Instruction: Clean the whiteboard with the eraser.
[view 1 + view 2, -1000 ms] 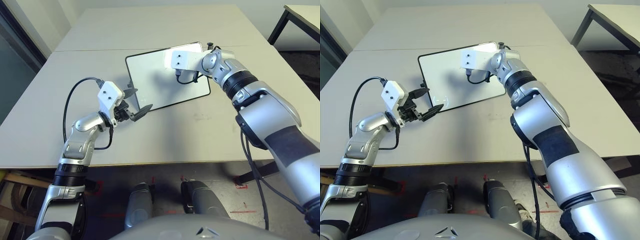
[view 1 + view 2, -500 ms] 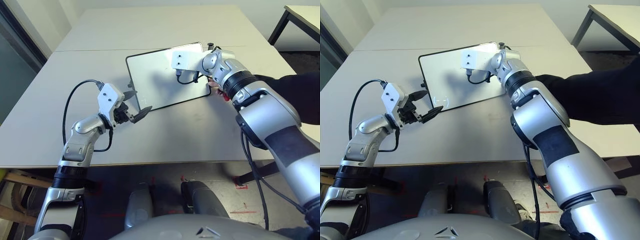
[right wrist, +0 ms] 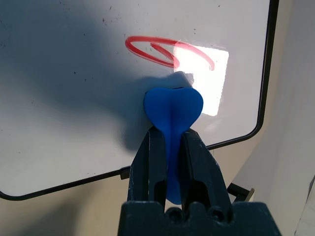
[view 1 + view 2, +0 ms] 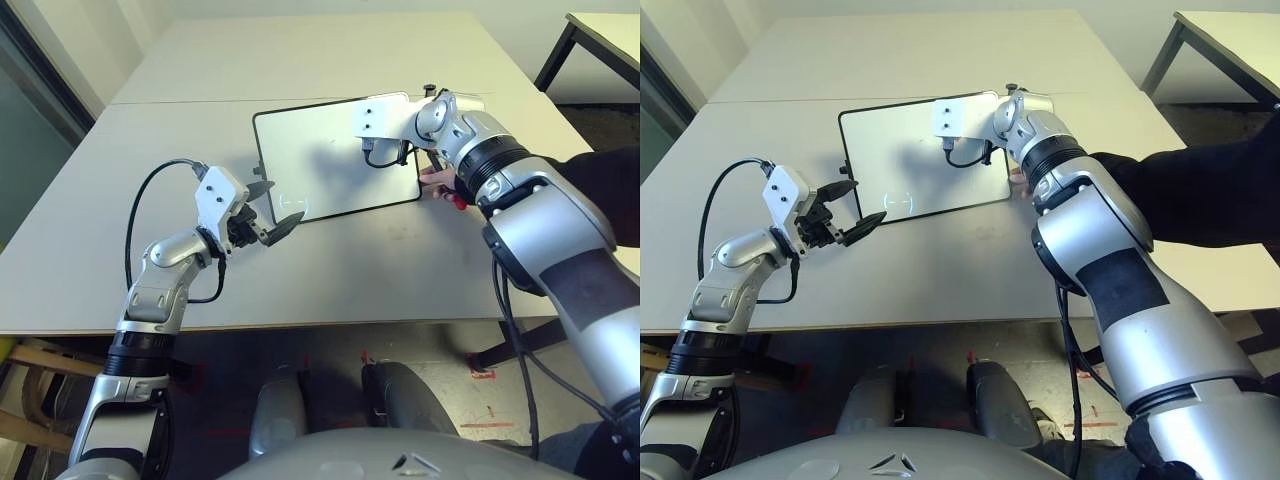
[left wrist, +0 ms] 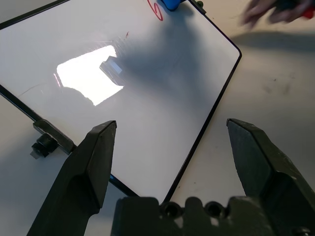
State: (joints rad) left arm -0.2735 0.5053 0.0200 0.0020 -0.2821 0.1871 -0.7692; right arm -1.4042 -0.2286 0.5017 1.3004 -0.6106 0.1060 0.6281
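Observation:
The whiteboard [image 4: 318, 170] lies flat on the table, tilted, with a black frame. A red scrawl [image 3: 167, 50] sits near its right corner. My right gripper [image 3: 170, 135] is shut on the blue eraser [image 3: 173, 105], whose tip is held above the board just below the red scrawl. My left gripper [image 4: 275, 205] hovers open over the board's near left corner with nothing between its fingers [image 5: 96, 162]. In the left wrist view the eraser [image 5: 172, 4] and the red scrawl [image 5: 155, 9] show at the board's far end.
A person's hand [image 4: 440, 185] holding a red marker [image 4: 458, 200] rests on the table [image 4: 300, 270] at the board's right edge, its dark sleeve [image 4: 600, 185] reaching in from the right. A second table [image 4: 600, 30] stands at the back right.
A person's hand and dark sleeve have come in from the right to the board's edge. My right gripper with the eraser has shifted slightly right across the board. The left gripper has barely moved.

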